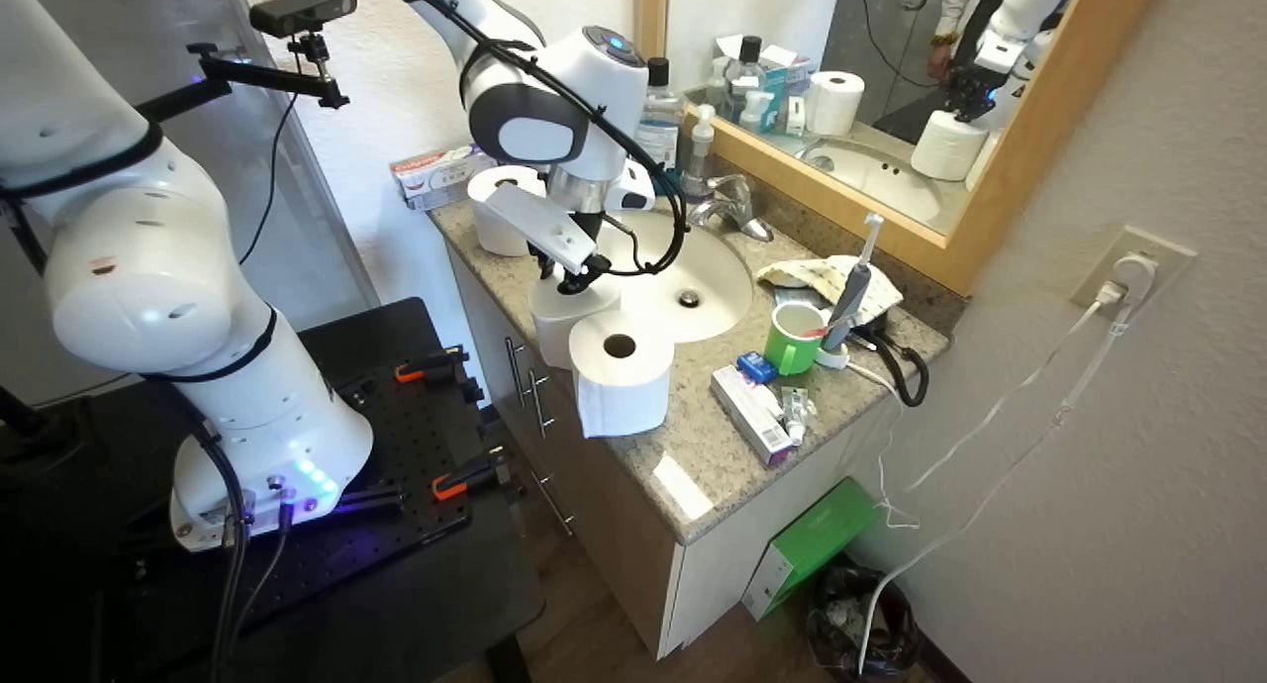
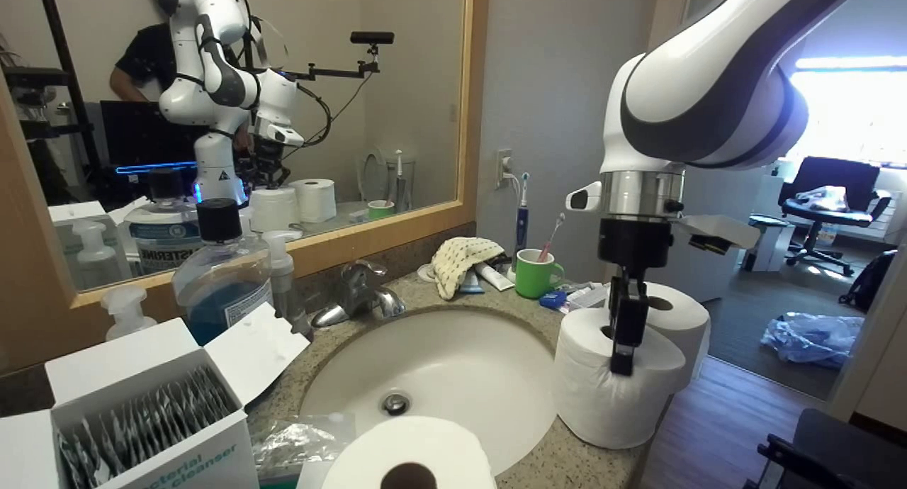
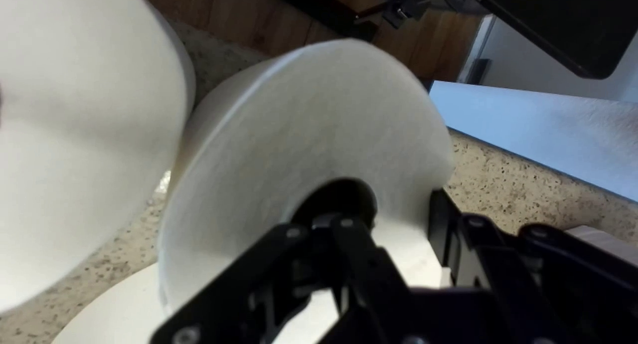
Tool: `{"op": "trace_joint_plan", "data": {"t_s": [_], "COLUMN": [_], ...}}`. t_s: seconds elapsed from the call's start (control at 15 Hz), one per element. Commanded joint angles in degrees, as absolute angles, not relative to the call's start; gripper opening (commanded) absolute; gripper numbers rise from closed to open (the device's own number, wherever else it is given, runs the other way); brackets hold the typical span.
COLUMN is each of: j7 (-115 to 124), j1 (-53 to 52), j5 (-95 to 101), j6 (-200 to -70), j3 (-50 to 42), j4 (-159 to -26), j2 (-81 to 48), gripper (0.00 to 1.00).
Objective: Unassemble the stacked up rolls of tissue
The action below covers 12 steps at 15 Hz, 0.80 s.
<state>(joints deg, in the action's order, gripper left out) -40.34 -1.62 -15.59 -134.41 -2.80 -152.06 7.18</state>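
At left on the worktop (image 1: 693, 406) in an exterior view stands a toilet roll (image 1: 498, 230), next the pincer (image 1: 559, 275), jaws narrowly apart, grips the wall of a second roll (image 1: 559, 329), one finger inside its core, and a third roll (image 1: 624, 398) stands just beside.

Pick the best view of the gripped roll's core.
Wrist view: it looks down on the gripped roll, its core large and dark, just the lower part behind the claw. Both exterior views show the roll's side, but the claw blocks most or all of its core.
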Motion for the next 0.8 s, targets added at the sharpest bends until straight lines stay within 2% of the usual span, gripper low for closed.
{"op": "trace_joint_plan", "data": {"t_s": [0.0, 0.13, 0.2, 0.27, 0.33, 0.4, 0.6, 0.73], "j7": [-39.81, -38.95, -38.66, -38.49, -38.39, -38.22, -38.20, -38.16], "j1": [-2.01, -2.26, -2.35, -2.44, -2.52, -2.60, -3.14, -3.55], "j5": [-13.55, -11.89, -11.11, -10.39, -9.77, -9.12, -8.10, -7.49], "j6": [-132.85, -132.65, -132.52, -132.27, -132.18, -132.02, -131.42, -131.31], "j3": [-2.47, -2.11, -1.90, -1.66, -1.47, -1.27, -0.82, -0.52], "j4": [-151.77, -151.50, -151.34, -151.15, -150.98, -150.83, -150.14, -150.08], "j2": [7.94, 8.75, 9.04, 9.26, 9.33, 9.52, 10.20, 11.00], "gripper": [0.11, 0.11, 0.18, 0.61, 0.62, 0.67, 0.90, 1.00]}}
